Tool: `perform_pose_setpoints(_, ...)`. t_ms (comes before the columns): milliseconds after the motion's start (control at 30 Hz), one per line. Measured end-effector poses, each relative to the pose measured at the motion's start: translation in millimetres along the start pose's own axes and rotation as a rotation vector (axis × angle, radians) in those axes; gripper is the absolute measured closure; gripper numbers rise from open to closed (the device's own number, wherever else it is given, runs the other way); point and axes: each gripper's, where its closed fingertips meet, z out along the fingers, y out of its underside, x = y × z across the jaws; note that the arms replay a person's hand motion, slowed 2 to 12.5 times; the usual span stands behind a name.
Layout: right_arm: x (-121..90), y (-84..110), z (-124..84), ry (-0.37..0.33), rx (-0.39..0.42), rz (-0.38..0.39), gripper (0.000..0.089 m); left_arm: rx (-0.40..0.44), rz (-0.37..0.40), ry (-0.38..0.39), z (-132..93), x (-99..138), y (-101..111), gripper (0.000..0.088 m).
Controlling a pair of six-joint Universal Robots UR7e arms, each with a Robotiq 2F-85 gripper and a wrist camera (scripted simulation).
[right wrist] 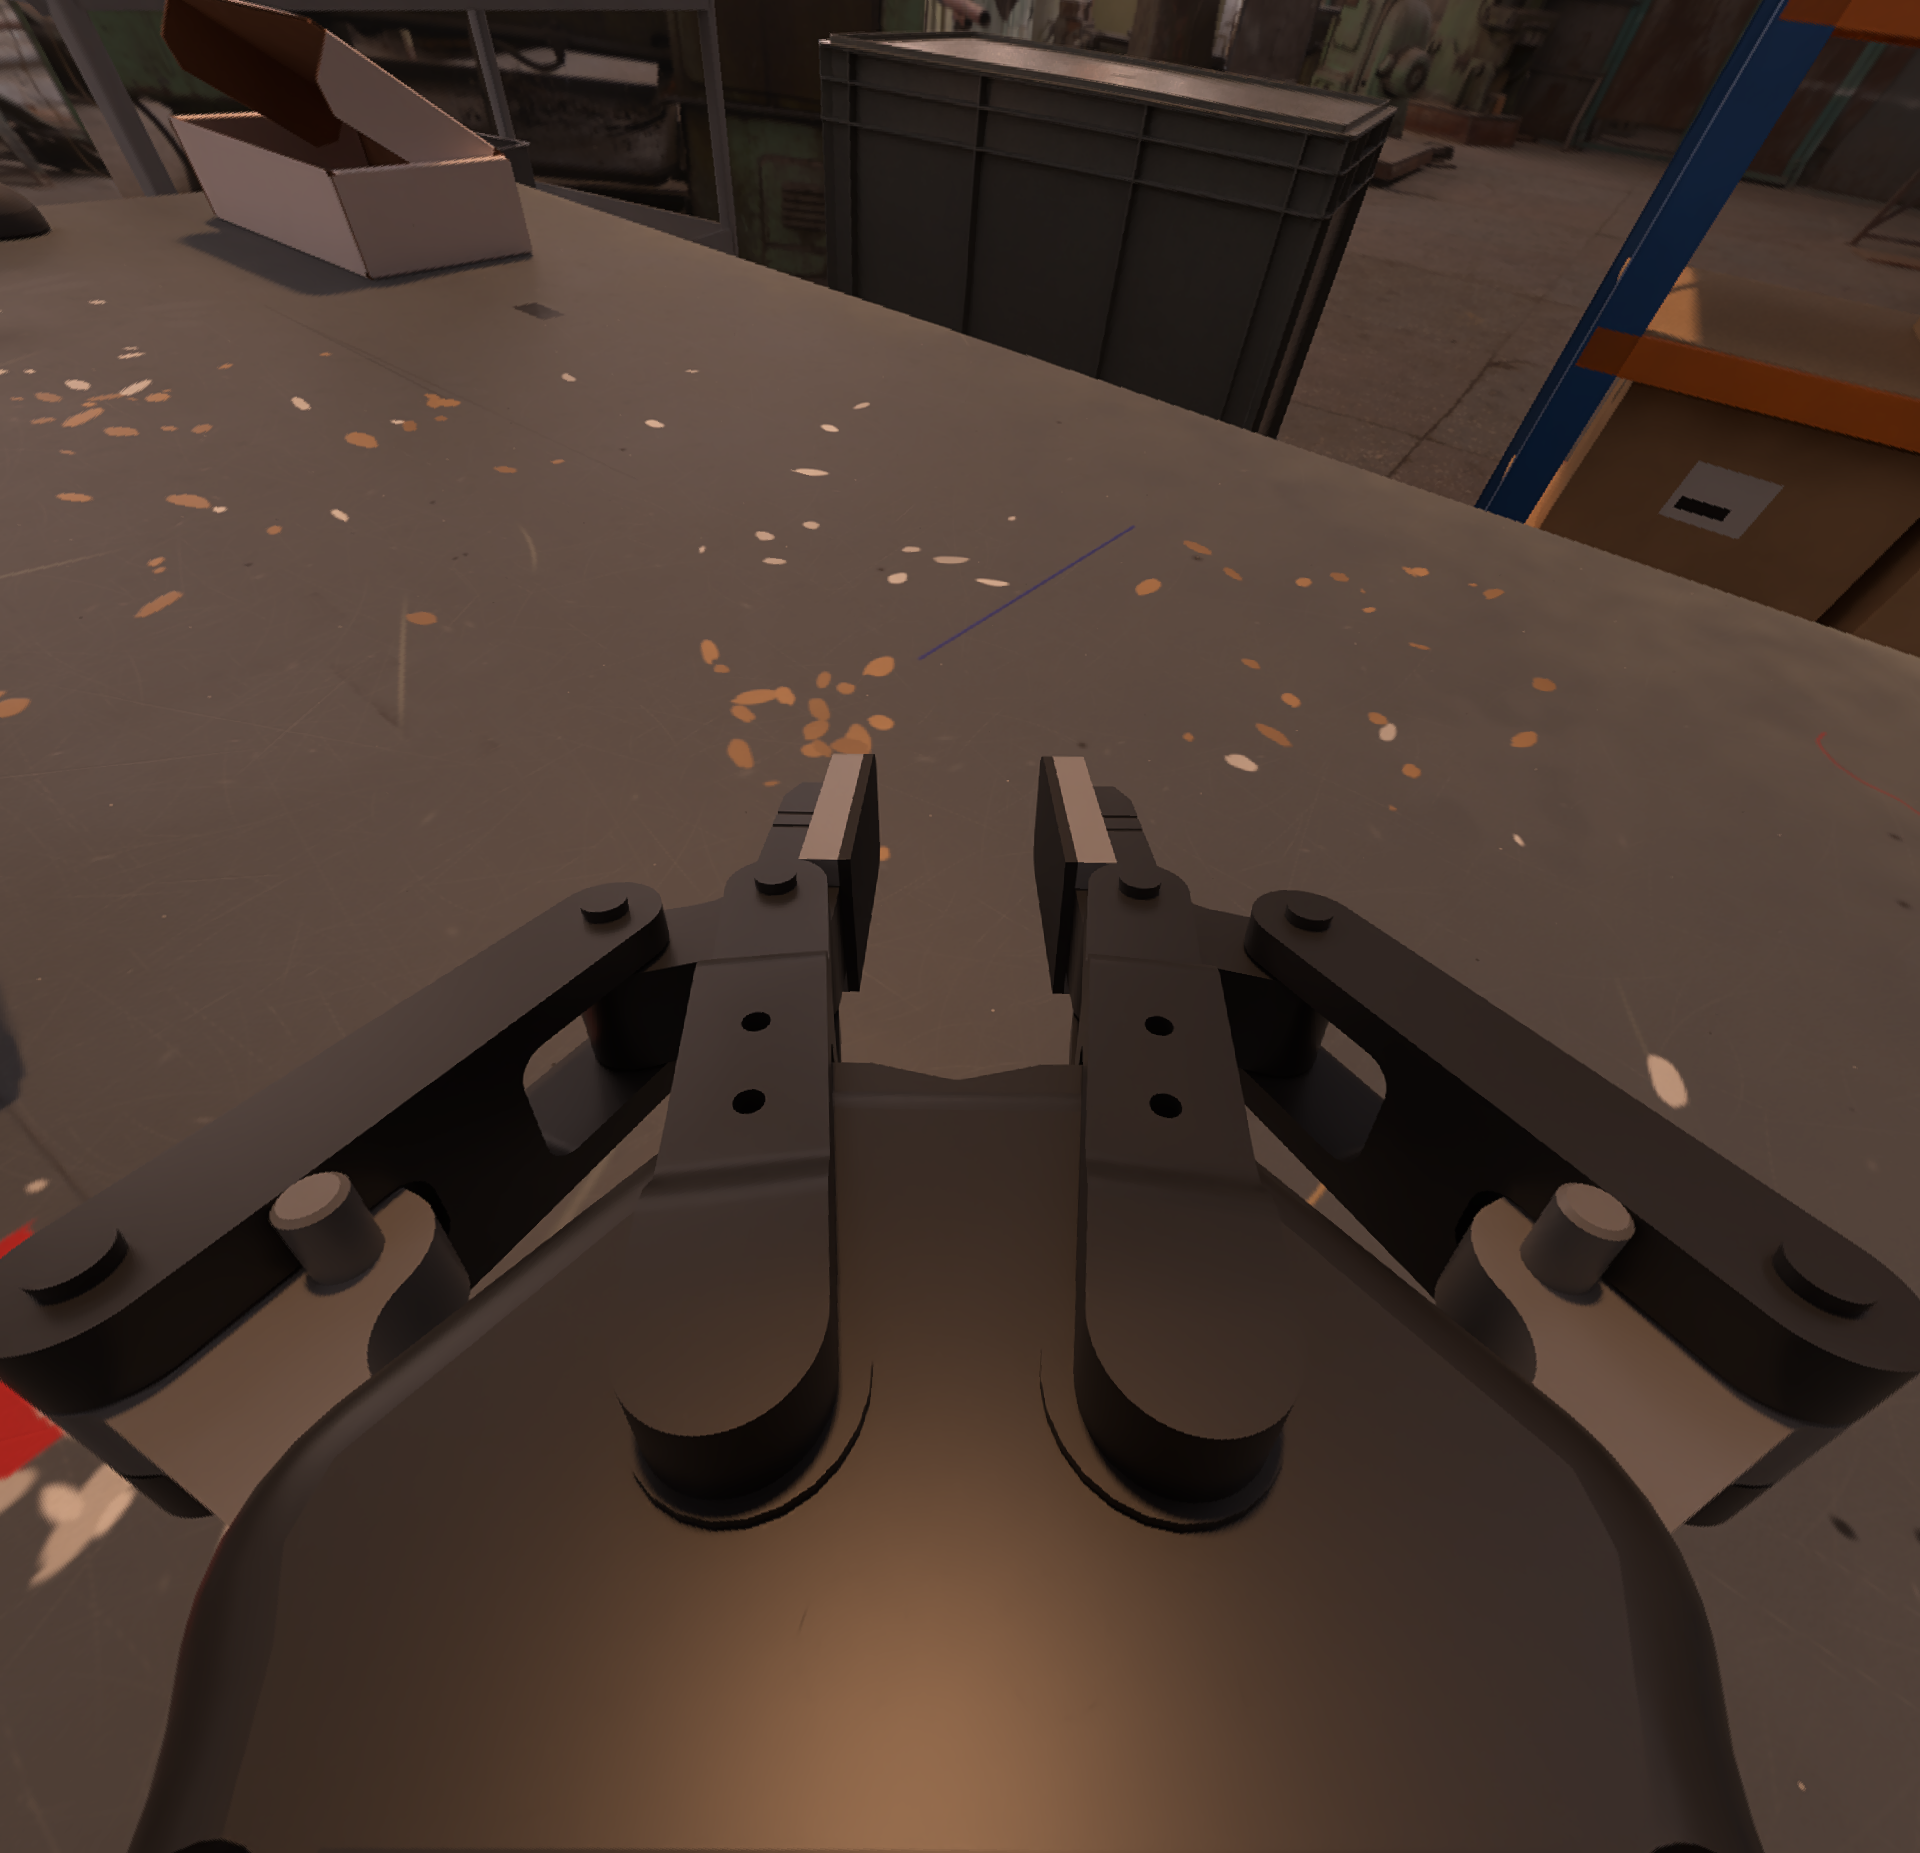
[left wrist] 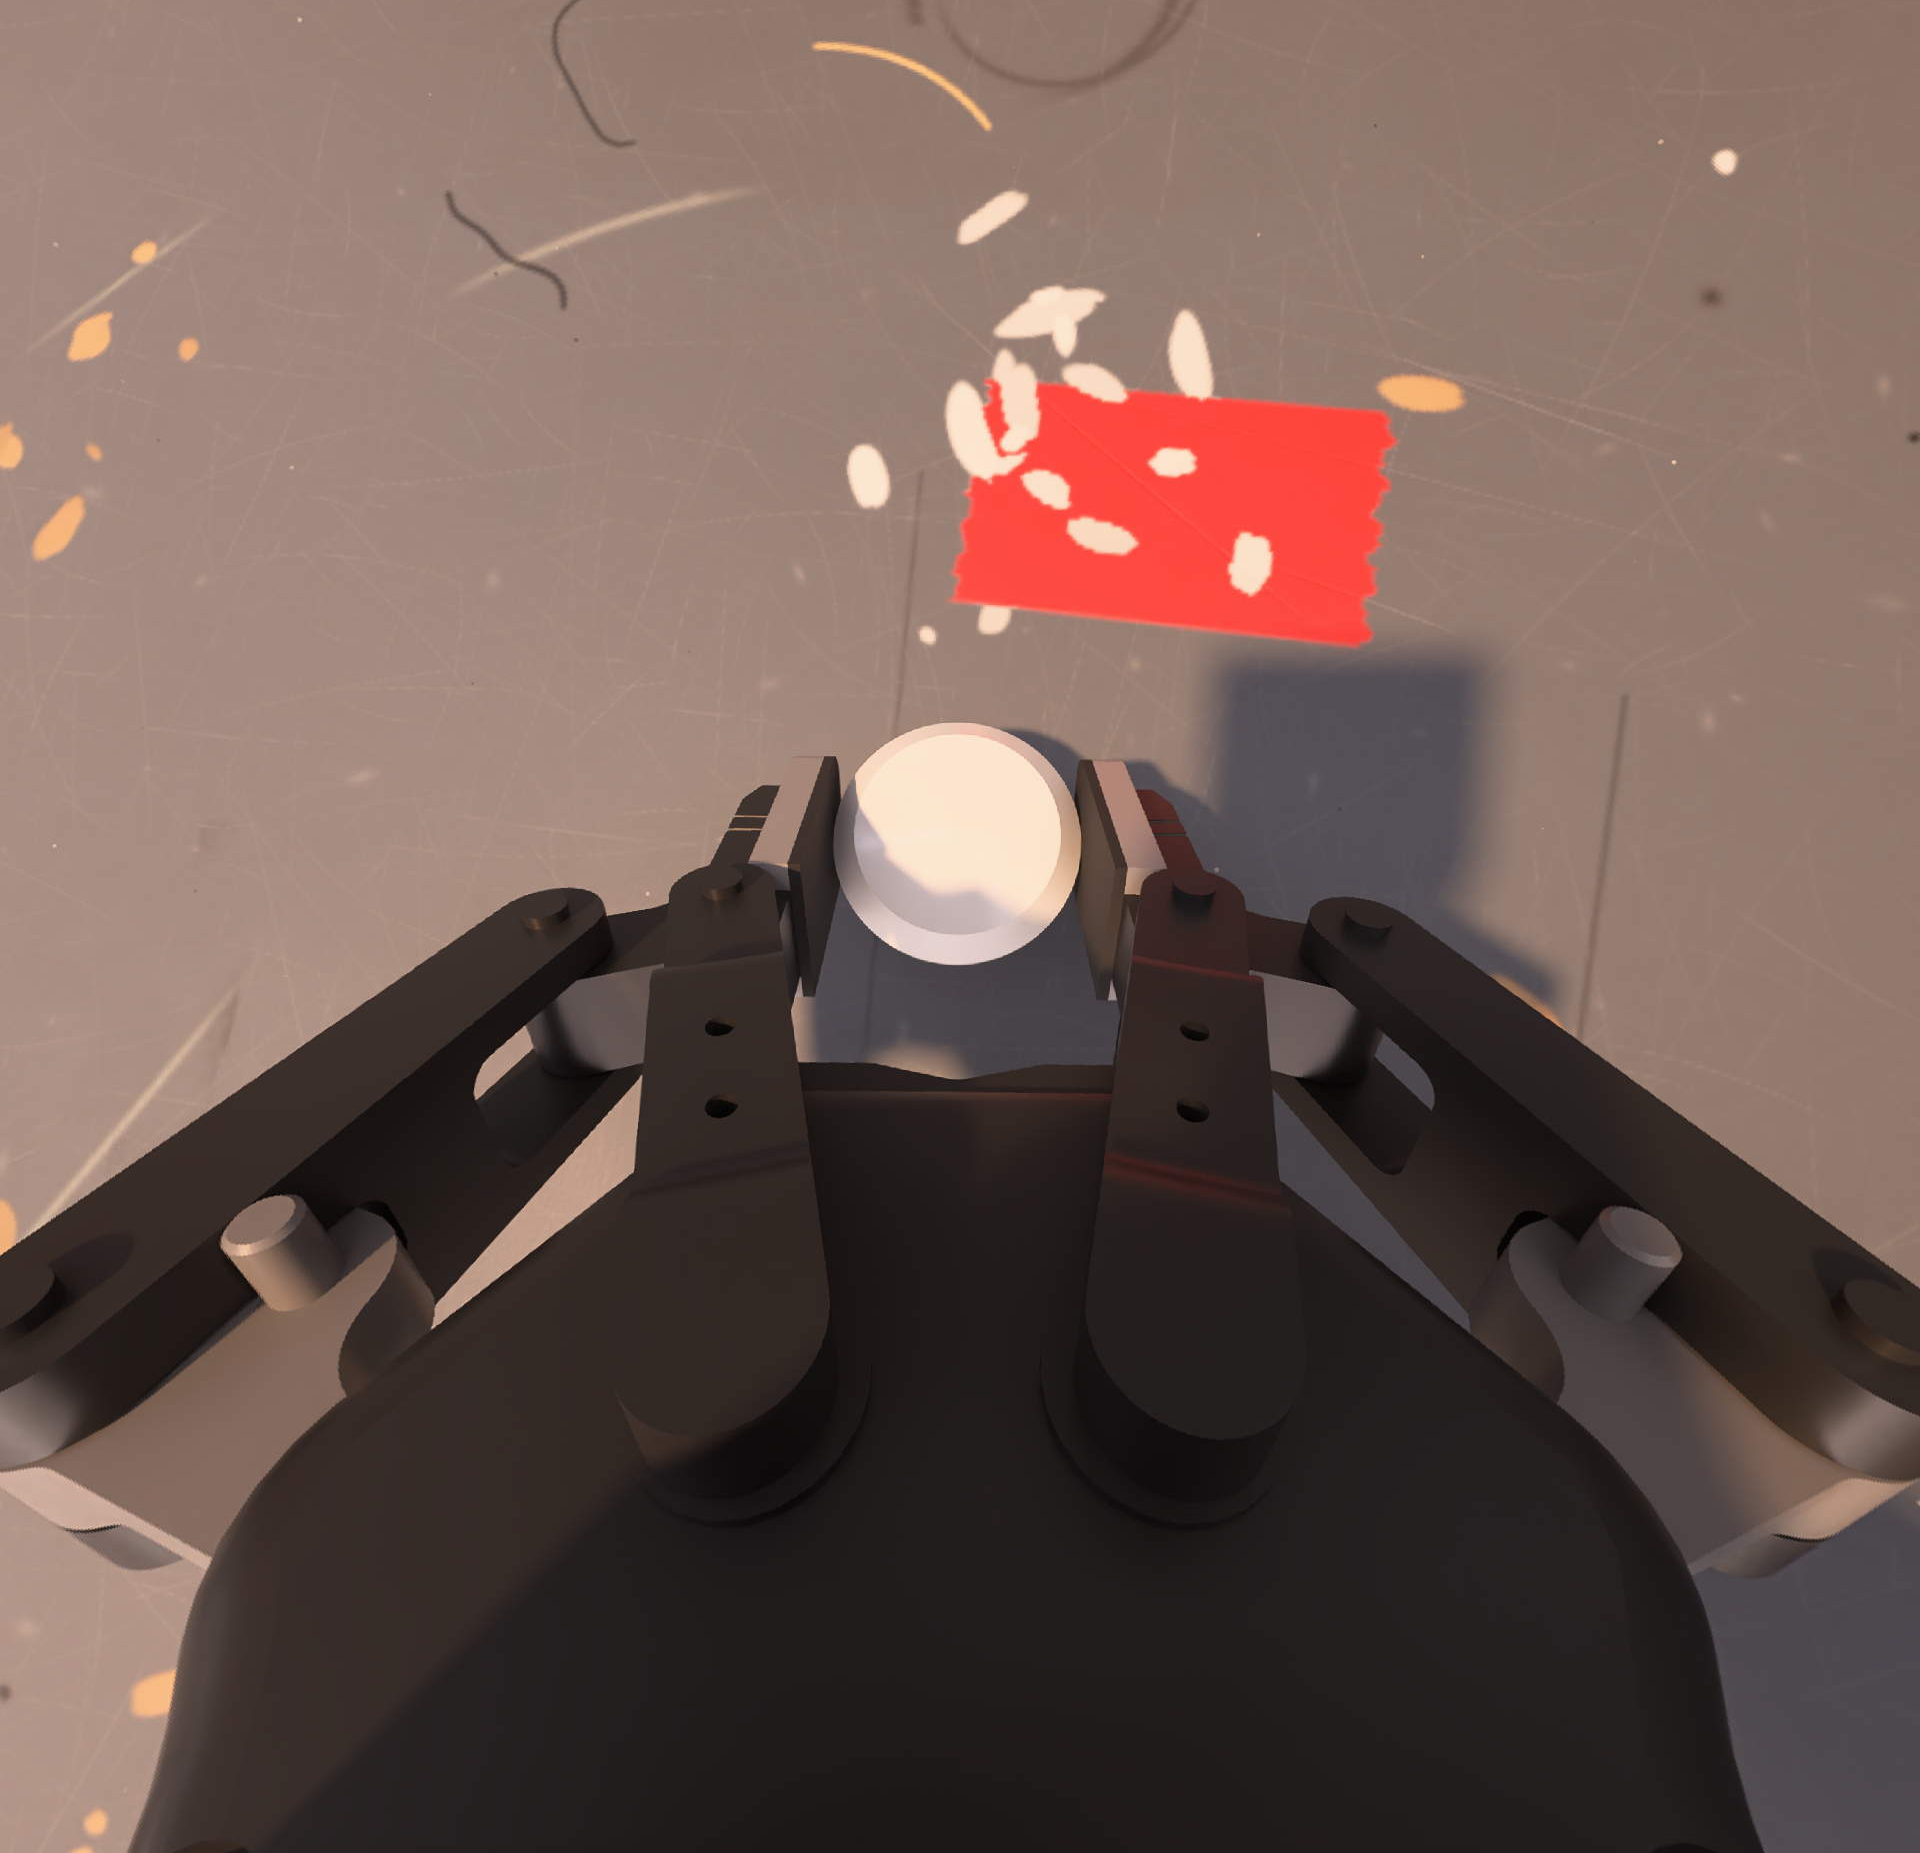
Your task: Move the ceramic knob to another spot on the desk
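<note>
The ceramic knob (left wrist: 956, 842) is round, white and glossy, seen from above in the left wrist view. My left gripper (left wrist: 956, 816) is shut on it, with a pad pressed against each side of its rim. Whether the knob touches the desk (left wrist: 416, 608) below I cannot tell. My right gripper (right wrist: 956, 816) is open and empty, hovering over the grey desk (right wrist: 520, 868) in the right wrist view. The knob does not show in the right wrist view.
A red strip of tape (left wrist: 1174, 515) lies flat on the desk just beyond the knob, among white and orange paint flecks. In the right wrist view an open white cardboard box (right wrist: 343, 162) sits at the far left. A dark plastic crate (right wrist: 1091, 203) stands past the desk's edge.
</note>
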Motion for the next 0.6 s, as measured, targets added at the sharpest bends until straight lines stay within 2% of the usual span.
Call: perform_pose_setpoints(600, -0.3, 0.6, 0.4, -0.002, -0.003, 0.001, 0.0617, 0.003, -0.009, 0.017, 0.3, 1.1, 0.7, 0.0482)
